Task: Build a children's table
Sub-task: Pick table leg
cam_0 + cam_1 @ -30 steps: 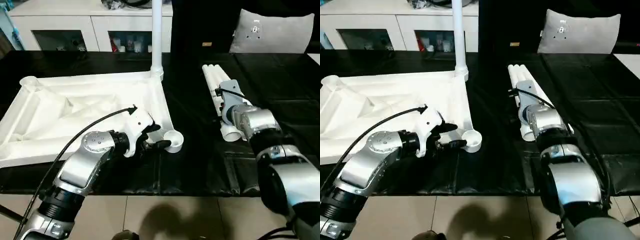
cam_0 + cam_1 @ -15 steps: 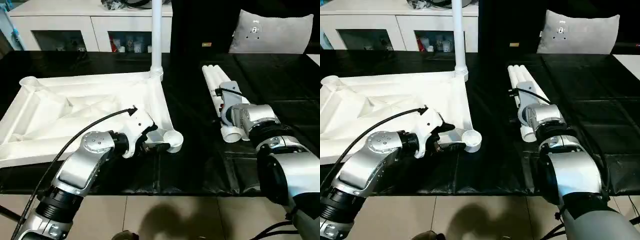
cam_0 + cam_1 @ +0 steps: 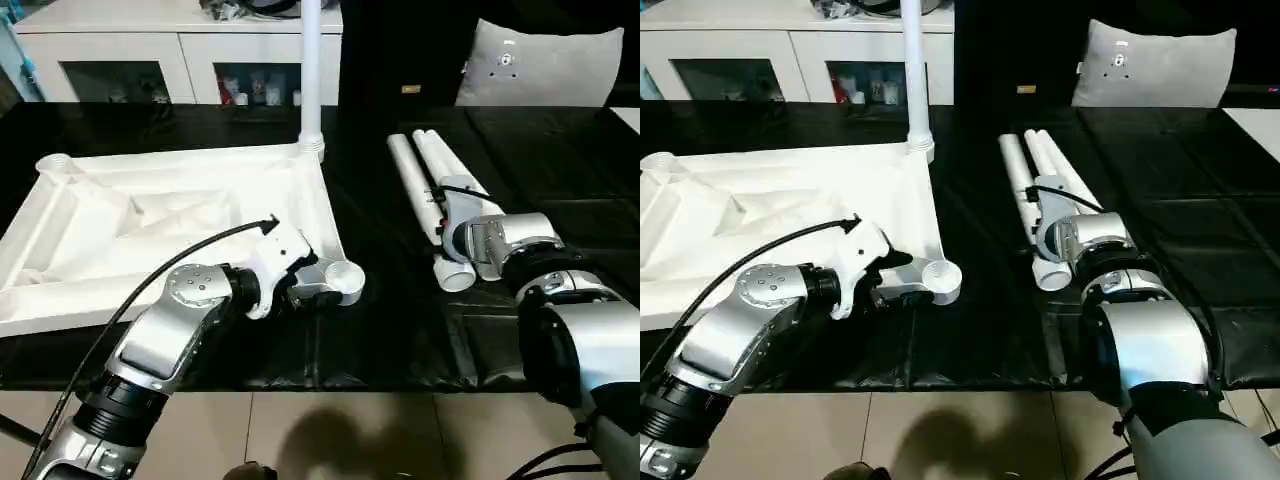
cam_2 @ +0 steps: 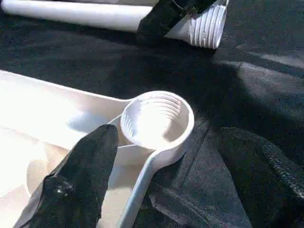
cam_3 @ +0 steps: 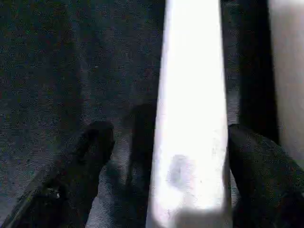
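The white tabletop (image 3: 170, 215) lies underside up on the black table. One leg (image 3: 311, 70) stands upright in its far right corner socket. My left gripper (image 3: 318, 282) is open at the near right corner socket (image 4: 156, 121), one finger (image 4: 80, 180) over the tabletop and the other beyond the socket. The other legs (image 3: 425, 190) lie side by side to the right, threaded ends (image 4: 209, 28) towards me. My right gripper (image 5: 170, 132) is open astride one lying leg (image 5: 190, 118), a finger (image 5: 95, 156) on either side of it.
A white cabinet with glass doors (image 3: 180, 50) stands behind the table. A grey cushion (image 3: 545, 65) sits at the back right. The black table cover (image 3: 380, 340) ends at the front edge, with tiled floor (image 3: 330, 440) below.
My right gripper has come down over the lying legs and its fingers have narrowed a little; the leftmost leg's far end has swung left. The left gripper opened slightly wider at the socket.
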Robot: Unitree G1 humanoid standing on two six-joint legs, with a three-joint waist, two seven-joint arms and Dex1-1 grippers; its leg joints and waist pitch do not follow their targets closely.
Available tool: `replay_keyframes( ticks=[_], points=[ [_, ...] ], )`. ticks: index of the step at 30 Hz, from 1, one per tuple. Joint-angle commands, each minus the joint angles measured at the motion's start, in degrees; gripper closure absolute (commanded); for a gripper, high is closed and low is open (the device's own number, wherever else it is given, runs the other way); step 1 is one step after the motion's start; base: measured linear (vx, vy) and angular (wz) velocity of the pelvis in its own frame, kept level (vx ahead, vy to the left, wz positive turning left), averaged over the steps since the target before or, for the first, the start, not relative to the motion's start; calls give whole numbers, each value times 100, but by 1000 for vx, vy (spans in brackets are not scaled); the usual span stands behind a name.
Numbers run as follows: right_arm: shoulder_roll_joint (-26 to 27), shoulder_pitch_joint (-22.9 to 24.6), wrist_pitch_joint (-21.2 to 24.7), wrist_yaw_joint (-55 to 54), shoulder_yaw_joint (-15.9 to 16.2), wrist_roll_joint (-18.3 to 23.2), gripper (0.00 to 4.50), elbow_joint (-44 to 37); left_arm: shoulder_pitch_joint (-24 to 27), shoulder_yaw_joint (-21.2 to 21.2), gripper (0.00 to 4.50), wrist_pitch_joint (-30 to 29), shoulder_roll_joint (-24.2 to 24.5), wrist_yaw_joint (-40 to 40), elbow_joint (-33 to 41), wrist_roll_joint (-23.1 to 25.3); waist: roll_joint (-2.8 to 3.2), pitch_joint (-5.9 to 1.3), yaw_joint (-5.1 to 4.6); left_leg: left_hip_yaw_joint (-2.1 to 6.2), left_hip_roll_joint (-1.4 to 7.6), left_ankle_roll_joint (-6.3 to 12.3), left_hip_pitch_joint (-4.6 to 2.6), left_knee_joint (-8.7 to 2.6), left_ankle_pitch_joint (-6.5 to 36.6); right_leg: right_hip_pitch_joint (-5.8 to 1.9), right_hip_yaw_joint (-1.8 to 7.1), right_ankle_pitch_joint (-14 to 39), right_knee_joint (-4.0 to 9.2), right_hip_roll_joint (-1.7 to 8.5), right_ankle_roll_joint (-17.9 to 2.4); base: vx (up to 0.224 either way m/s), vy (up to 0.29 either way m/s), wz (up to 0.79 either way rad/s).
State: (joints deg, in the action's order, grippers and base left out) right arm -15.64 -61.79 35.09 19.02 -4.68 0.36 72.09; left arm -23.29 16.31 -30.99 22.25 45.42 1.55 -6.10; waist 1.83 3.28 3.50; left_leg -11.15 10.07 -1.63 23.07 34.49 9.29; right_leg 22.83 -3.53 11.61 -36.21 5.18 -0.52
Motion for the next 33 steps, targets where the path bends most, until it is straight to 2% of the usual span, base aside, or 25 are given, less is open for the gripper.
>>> replay_keyframes(
  ticks=[1,2,5,10,13,18,20,26,28,30,31,33],
  points=[
    [6,35,172,83,4,27,76,88,-86,65,67,-54,71,37,168,10,-57,-434,32,106,272,26,-155,-345,997,-252,213,572,359,304,-1434,0,0,0],
    [-7,82,294,261,91,-21,90,37,-64,73,67,-66,65,66,210,-16,-98,-431,24,96,272,28,-156,-345,992,-247,213,598,371,297,-1426,0,0,0],
    [-46,176,542,746,380,-188,113,-63,-3,92,67,-108,72,114,301,-56,-68,-425,40,100,279,21,-156,-347,1019,-247,206,626,363,288,-1423,0,0,0],
    [-117,320,811,1198,745,-392,156,-270,29,128,67,-88,86,147,326,-58,-84,-413,37,103,285,-52,-168,-362,1168,-236,221,792,389,298,-1362,0,0,0],
    [-125,399,929,1305,826,-413,176,-376,17,147,67,-95,78,165,321,-75,-50,-424,41,116,285,-118,-176,-367,1192,-235,219,731,376,292,-1360,0,0,0],
    [-122,524,1055,1461,931,-414,222,-539,4,199,67,-112,86,230,322,-79,-25,-427,40,128,282,-185,-180,-375,1311,-244,219,704,380,298,-1363,0,0,0],
    [-122,579,1090,1488,942,-422,237,-631,-20,196,67,-106,84,242,308,-75,-36,-420,31,129,282,-217,-187,-384,1391,-241,219,742,393,290,-1364,0,0,0],
    [-134,681,1130,1365,856,-361,258,-835,-21,155,67,-98,73,224,305,-95,-68,-425,32,127,286,-228,-189,-385,1369,-240,224,709,391,296,-1368,0,0,0],
    [-146,703,1116,1327,816,-334,261,-872,-11,146,67,-91,81,217,303,-92,-59,-428,39,128,285,-225,-191,-384,1341,-241,226,690,389,300,-1355,0,0,0],
    [-182,729,1128,1169,601,-198,262,-960,14,104,67,-62,89,170,301,-77,-63,-423,32,131,286,-244,-198,-391,1402,-238,226,749,396,300,-1346,0,0,0],
    [-182,729,1128,1169,601,-198,262,-960,14,104,67,-62,89,170,301,-77,-59,-425,32,132,283,-260,-200,-391,1426,-239,229,775,399,299,-1332,0,0,0],
    [-243,760,1021,798,107,88,262,-1194,21,-63,67,45,-1,38,255,-124,-55,-424,32,134,279,-284,-204,-391,1440,-242,232,790,409,305,-1317,0,0,0]
  ],
)
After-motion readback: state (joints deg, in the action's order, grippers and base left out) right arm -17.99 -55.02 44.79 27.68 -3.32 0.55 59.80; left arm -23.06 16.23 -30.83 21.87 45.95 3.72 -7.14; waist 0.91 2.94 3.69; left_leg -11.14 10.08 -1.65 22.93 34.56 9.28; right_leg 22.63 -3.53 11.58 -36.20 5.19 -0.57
